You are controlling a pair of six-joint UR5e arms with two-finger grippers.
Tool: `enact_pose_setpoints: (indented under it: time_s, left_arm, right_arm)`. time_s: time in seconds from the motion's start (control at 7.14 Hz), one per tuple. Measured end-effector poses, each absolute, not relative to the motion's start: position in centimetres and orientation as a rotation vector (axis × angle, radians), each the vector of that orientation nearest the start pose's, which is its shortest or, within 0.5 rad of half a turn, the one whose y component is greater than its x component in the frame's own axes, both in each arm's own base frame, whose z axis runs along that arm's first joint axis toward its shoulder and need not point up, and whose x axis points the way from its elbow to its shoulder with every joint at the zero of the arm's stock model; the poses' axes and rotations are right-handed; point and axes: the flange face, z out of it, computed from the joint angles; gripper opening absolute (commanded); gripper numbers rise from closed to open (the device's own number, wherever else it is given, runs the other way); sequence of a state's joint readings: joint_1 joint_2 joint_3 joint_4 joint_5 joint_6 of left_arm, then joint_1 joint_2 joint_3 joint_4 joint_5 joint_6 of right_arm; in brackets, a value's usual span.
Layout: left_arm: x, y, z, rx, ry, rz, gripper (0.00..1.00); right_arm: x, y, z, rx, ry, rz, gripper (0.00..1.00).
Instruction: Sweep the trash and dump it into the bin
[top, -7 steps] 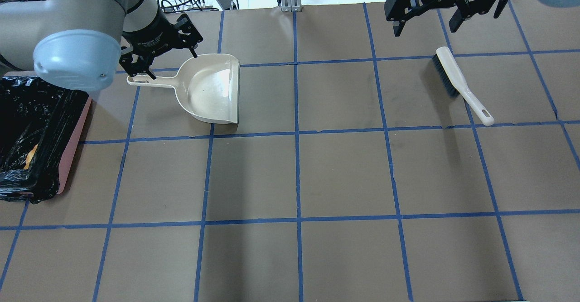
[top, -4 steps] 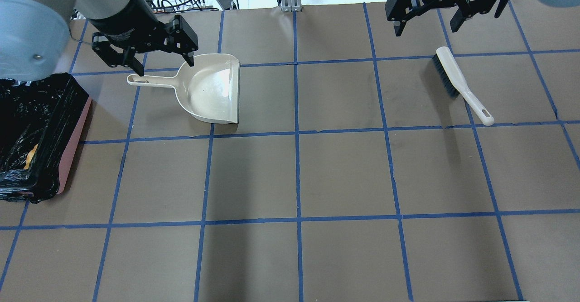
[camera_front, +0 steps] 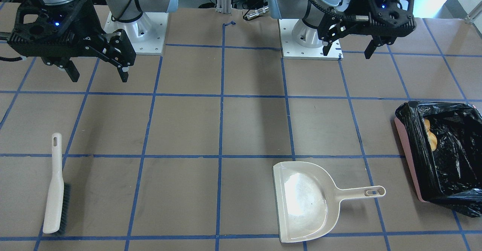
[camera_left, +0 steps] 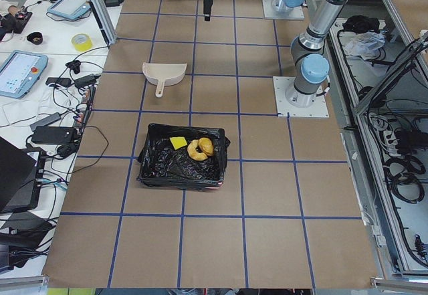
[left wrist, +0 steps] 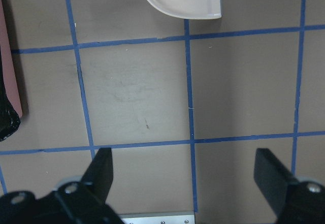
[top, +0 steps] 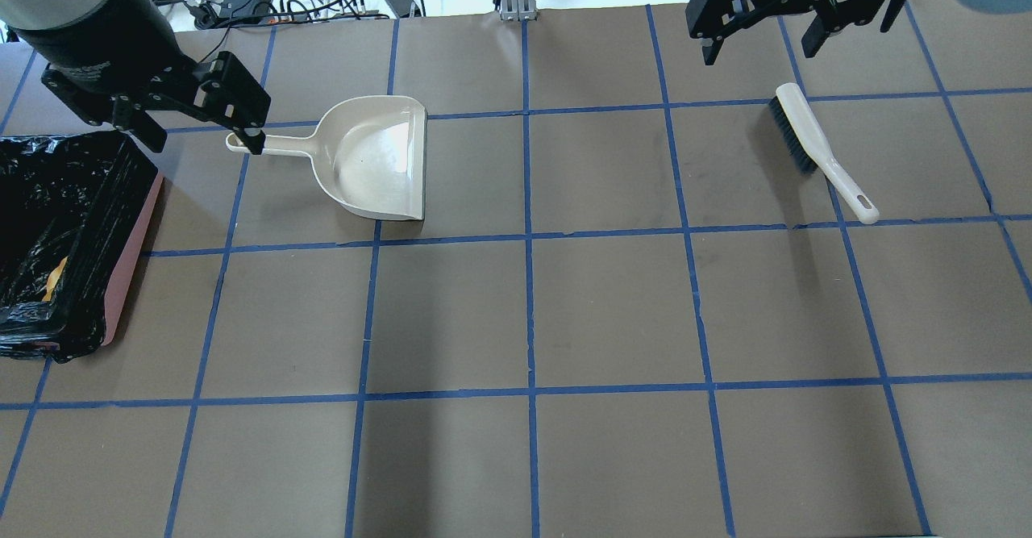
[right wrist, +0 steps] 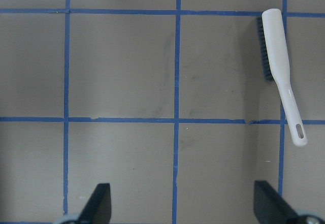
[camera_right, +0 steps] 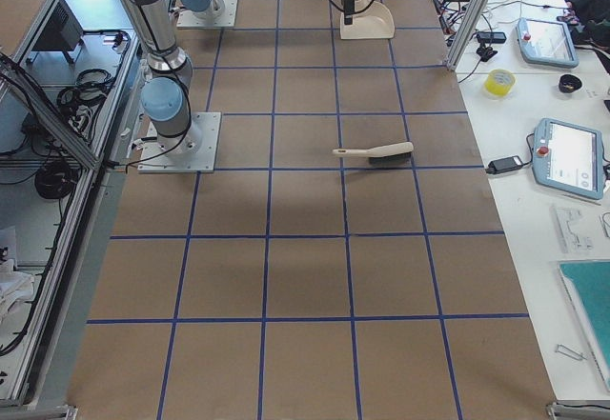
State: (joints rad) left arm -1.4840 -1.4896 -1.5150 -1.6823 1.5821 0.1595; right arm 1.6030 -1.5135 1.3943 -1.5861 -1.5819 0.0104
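pink bin [camera_front: 407, 154] holding trash [camera_left: 200, 148], right gripper [top: 758, 54] lettered "2f adaptive", jaws apart

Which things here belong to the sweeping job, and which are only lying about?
Job: dustpan, brush, pink bin with black bag, trash inside it (golden lump, yellow sponge block).
Lying about: yellow tape roll, teach pendant, both on side tables.

Bright, even overhead light, all views. Soft diffuse shadows on table [top: 613, 312]; specular glare in dustpan [top: 395, 143], glints on bin [camera_front: 408, 160] liner. Ext. views sharp; wrist views: fg. blurred at lower edge.
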Motion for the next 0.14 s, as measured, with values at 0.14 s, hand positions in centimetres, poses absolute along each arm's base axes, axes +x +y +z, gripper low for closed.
enact_pose_setpoints:
  time_s: [0.14]
  left_arm:
    - [-7.31, -47.02, 53.18, 0.105, 3.131, -0.024, 1.00]
  right_arm:
    - [14.91, -52.14, 54.81, -0.034, 3.142, -0.212, 1.00]
